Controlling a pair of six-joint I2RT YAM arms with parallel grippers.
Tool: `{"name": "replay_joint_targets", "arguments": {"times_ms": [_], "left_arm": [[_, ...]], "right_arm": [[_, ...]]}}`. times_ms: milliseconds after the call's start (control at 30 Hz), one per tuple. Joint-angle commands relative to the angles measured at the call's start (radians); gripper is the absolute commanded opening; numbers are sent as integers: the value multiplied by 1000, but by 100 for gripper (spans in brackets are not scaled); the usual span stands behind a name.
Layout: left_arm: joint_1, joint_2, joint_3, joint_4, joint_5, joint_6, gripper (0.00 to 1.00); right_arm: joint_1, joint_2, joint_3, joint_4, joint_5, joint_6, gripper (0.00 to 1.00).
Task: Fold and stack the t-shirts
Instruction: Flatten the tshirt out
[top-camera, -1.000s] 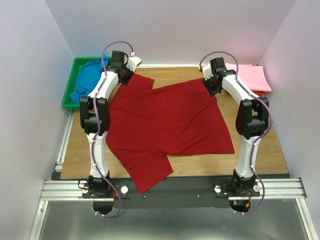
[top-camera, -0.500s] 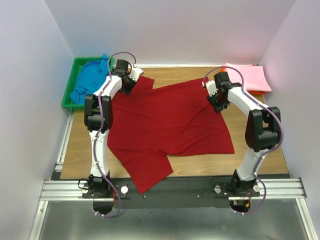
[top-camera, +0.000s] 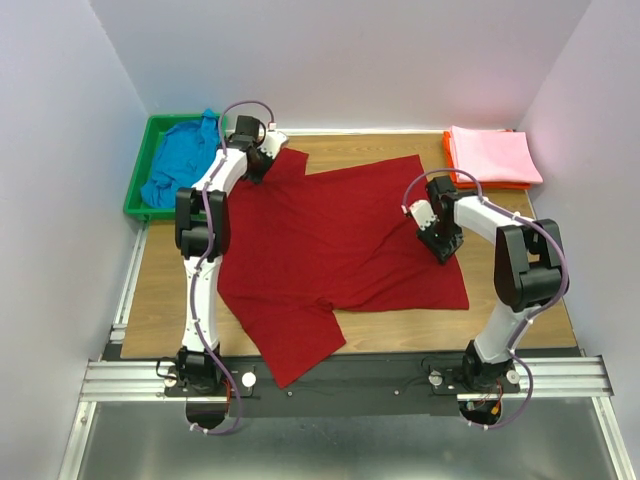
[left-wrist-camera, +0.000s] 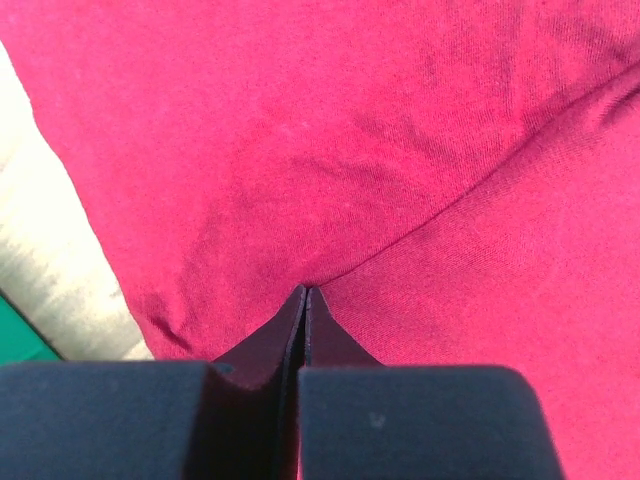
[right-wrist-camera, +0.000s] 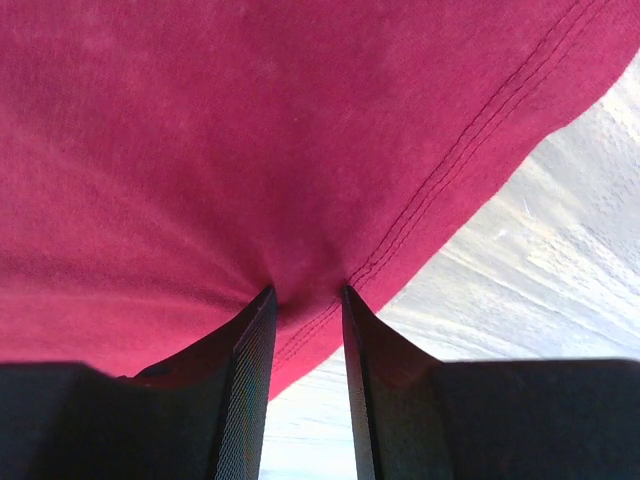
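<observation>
**Hem regrip on the dark red t-shirt (top-camera: 330, 240)**

The right hand (top-camera: 445, 250) has left the shirt's far corner and come along the side edge farthest from the green bin (top-camera: 135, 190). It now holds its fingers apart over the stitched hem there, with cloth unpinched between them. The left hand (top-camera: 258, 162) has barely shifted and is clenched on a fold at the sleeve corner just beside the bin. The shirt lies spread open on the worktop (top-camera: 170, 290), not yet folded, so I judge the first fold is only being set up. The bright blue t-shirt (top-camera: 175, 165) sits crumpled in the bin. The light pink t-shirt (top-camera: 495, 155) lies folded well apart from the bin, beyond the red one.
</observation>
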Motion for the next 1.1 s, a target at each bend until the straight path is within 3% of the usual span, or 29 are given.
{"name": "replay_joint_targets", "arguments": {"times_ms": [0,233,367,500,533,633,867,1067], "left_arm": [[-2,77,42,-45,-51,-12,5],[-2,181,240,-97,-34,-7,4],[-5,201,312,-112,13,8,5],[-7,94,227,-44,93,7,20],[-7,27,202,-28,116,4,28],[-13,-90,124,-8,136,8,36],[-13,-202,-46,-74,100,24,38],[-13,-245,-198,-8,29,14,38]], "right_arm": [[-7,17,-103,15,93,-65,39],[-35,-44,-138,15,118,-98,40],[-35,-72,-19,-84,1,-72,47],[-35,-76,170,-138,-160,-17,51],[-35,-75,209,-138,-174,9,51],[-33,-7,360,-132,-197,48,51],[-21,259,679,-69,-126,121,48],[-13,457,940,-34,-51,149,44]]}}
